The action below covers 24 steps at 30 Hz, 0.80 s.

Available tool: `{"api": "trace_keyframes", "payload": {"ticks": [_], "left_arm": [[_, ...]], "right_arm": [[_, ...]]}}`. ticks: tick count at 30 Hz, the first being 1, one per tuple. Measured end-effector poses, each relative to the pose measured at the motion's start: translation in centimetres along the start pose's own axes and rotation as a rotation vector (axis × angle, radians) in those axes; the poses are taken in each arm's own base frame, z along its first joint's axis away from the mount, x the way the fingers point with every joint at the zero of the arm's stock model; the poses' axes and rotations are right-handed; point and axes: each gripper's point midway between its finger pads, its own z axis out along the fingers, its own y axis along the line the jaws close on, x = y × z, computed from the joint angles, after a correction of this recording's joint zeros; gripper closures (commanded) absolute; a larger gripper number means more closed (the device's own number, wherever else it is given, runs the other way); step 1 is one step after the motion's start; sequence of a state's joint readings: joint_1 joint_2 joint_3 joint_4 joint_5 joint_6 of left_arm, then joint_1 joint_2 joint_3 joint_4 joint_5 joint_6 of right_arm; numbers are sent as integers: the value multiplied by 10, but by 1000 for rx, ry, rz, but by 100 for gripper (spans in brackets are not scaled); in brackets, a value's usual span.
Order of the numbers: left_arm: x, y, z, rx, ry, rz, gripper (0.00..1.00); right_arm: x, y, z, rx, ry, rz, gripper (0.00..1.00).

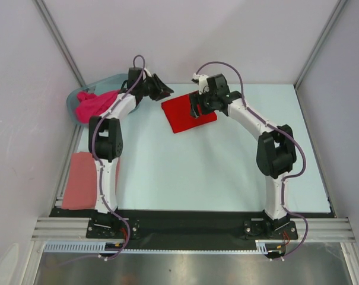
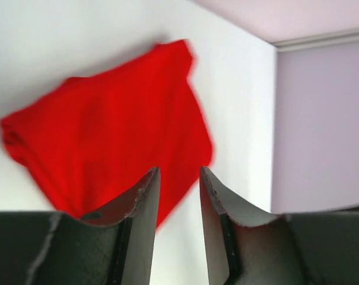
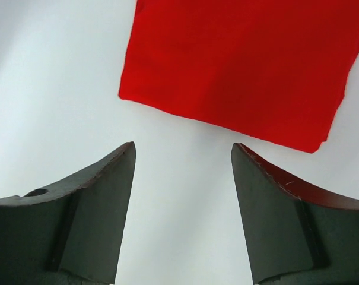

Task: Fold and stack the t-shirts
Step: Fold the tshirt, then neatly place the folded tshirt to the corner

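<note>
A bright red t-shirt (image 1: 188, 116) lies folded into a flat rectangle on the pale table, far centre. My left gripper (image 1: 162, 89) hovers just off its far-left corner. In the left wrist view the jaws (image 2: 179, 173) stand a little apart with nothing between them, and the red t-shirt (image 2: 114, 133) lies beyond. My right gripper (image 1: 196, 108) hangs over the shirt's right part. In the right wrist view it (image 3: 183, 146) is wide open and empty, with the red t-shirt (image 3: 244, 65) just past the fingertips. A magenta-pink t-shirt (image 1: 94, 105) is bunched in the tub. A salmon-pink t-shirt (image 1: 80, 179) lies folded at the table's left edge.
The translucent blue-grey tub (image 1: 79, 96) sits at the far left corner, behind the left arm. Pale walls and metal frame posts close in the table on the left, right and back. The black base rail (image 1: 185, 224) runs along the near edge.
</note>
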<state>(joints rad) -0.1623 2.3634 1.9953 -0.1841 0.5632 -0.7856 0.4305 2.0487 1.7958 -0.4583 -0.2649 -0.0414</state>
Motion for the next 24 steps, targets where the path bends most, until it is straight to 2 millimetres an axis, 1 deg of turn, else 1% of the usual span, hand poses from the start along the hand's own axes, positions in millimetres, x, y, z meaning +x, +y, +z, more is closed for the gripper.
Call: {"api": "trace_keyframes", "payload": {"ticks": [1,2,4,6,8,9,10,11,12,14,16,18,20,22,24], "left_arm": [[-3,-16,-9,26,-11,15,62],[-5,-27,-16,47,-18,27,62],[-6,-54,-39,92,-34,44,62],[-1,-75,-62,129,-40,57,62],[10,-89,-85,159,-39,65,62],[19,-92,-96,164,-29,63,62],[28,-96,-107,174,-25,66,62],[38,-96,-118,175,-16,64,62],[46,-97,-126,176,-6,61,62],[67,-96,-143,176,17,55,62],[87,-93,-158,168,38,54,62],[110,-88,-174,154,64,53,62],[132,-83,-192,141,83,64,61],[147,-80,-209,132,90,84,61],[159,-77,-221,120,94,105,61]], "right_arm": [[0,4,1,6,3,-15,28],[1,6,2,14,5,-19,28],[7,3,2,54,32,26,28],[14,-9,2,91,58,156,26],[24,-28,2,126,58,318,23],[30,-37,2,139,57,386,16],[38,-48,2,152,35,467,12],[52,-57,2,165,35,544,6],[69,-66,1,182,40,637,5],[94,-80,1,200,48,784,8],[108,-89,4,201,48,905,10],[106,-94,9,190,24,965,13],[95,-96,16,160,-23,996,17],[85,-96,23,124,-64,1022,20],[79,-97,30,100,-94,1048,26]]}}
